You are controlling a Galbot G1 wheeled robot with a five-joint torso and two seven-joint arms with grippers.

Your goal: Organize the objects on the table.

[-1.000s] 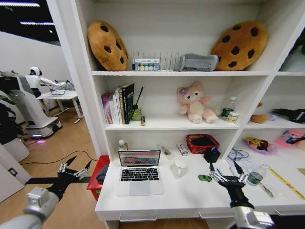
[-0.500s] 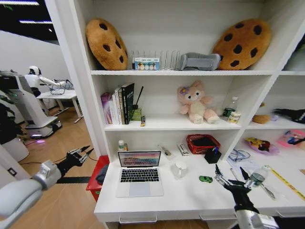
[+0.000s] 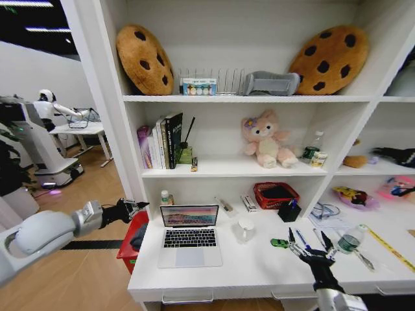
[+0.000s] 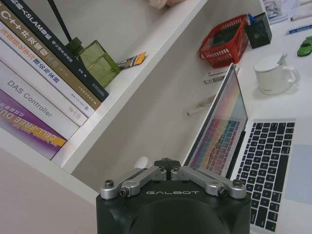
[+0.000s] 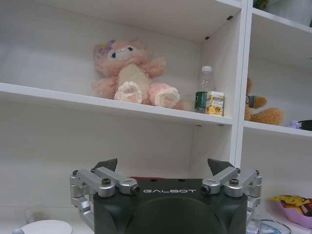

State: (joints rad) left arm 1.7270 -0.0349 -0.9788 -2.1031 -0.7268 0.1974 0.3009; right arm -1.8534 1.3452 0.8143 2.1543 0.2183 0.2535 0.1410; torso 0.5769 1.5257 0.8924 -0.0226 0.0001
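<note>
Here, right tool [image 3: 311,249] spread wide, empty, over the table [image 3: 259,272]; left tool [image 3: 136,207] pinched together beside laptop [image 3: 189,233].

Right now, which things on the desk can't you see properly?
- Yellow ruler: head view, cut off by the right edge.
- Small white-capped bottle: head view, lower part behind the silver laptop's screen.
- White mug: right wrist view, cut by the bottom edge.
- Black pen cup: head view, contents too small to tell.

Robot lab w/ mock office: white shelving [image 3: 246,99], desk [image 3: 259,269], another robot [image 3: 39,139] behind.
</note>
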